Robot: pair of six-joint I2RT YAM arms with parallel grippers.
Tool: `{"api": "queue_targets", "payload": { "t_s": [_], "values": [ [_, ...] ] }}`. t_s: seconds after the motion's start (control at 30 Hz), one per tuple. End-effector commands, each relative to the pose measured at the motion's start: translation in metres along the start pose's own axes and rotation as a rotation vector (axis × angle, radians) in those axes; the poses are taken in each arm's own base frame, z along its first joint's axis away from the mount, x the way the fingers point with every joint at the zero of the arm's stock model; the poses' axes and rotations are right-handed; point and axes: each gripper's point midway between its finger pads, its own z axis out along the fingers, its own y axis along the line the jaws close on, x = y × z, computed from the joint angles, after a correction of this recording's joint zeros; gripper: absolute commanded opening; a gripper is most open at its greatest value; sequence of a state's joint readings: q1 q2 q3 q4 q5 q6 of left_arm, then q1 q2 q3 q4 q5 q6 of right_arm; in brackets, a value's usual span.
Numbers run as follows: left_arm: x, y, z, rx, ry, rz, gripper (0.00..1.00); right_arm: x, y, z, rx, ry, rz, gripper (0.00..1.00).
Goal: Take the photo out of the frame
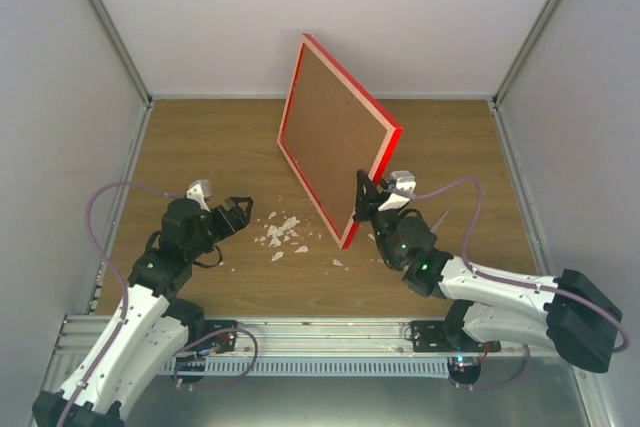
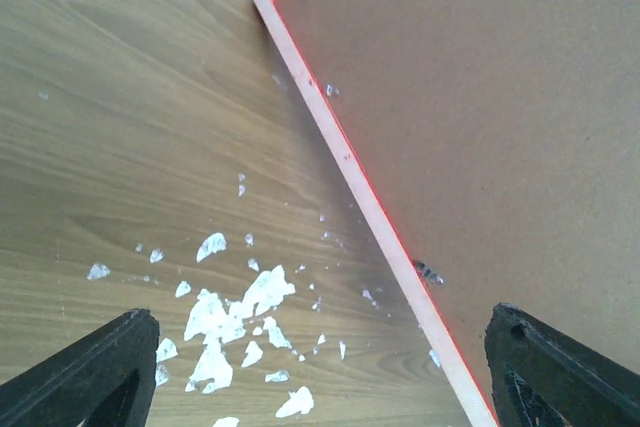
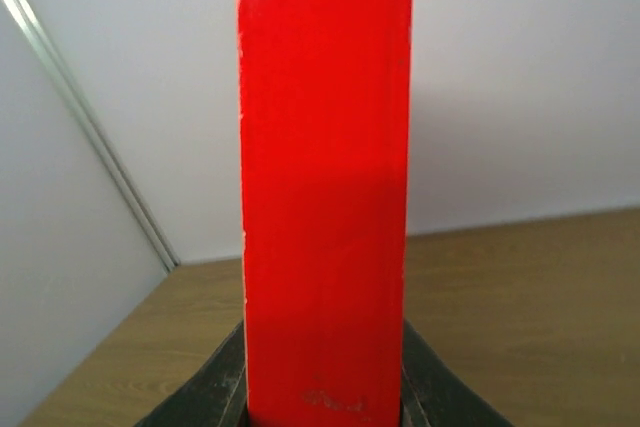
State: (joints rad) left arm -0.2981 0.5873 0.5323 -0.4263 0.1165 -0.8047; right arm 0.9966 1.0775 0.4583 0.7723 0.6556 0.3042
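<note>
We find the right claw [image 1: 365,197] clamped on the upright frame [image 1: 352,84], the left claw [image 1: 245,215] wide and empty; the backing board [image 1: 330,142] hides the photo.

Frame [image 3: 325,197] rim glossy red; backing board [image 1: 335,137] matt brown, fibrous-looking; table [image 1: 220,147] wood-grain, probably laminate.

Left gripper [image 1: 243,215] low and wide apart, right gripper [image 1: 367,197] raised, pinched tight on the frame [image 1: 350,80].

Top view: high at the near side, looking down over the whole worktop [image 1: 220,147]. Left wrist view: low, close, facing far-right across white flakes [image 2: 235,312] to the frame [image 2: 340,147]. Right wrist view: tight against the frame's red edge, facing far. All share the frame.
</note>
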Motion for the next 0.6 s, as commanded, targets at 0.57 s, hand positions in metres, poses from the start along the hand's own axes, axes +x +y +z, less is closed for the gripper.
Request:
{"api": "queue_targets", "payload": {
  "t_s": [0.57],
  "values": [
    [0.023,0.016,0.032,0.014,0.073,-0.019,0.89,0.134,-0.066,-0.002,0.243,0.273,0.739,0.06]
  ]
}}
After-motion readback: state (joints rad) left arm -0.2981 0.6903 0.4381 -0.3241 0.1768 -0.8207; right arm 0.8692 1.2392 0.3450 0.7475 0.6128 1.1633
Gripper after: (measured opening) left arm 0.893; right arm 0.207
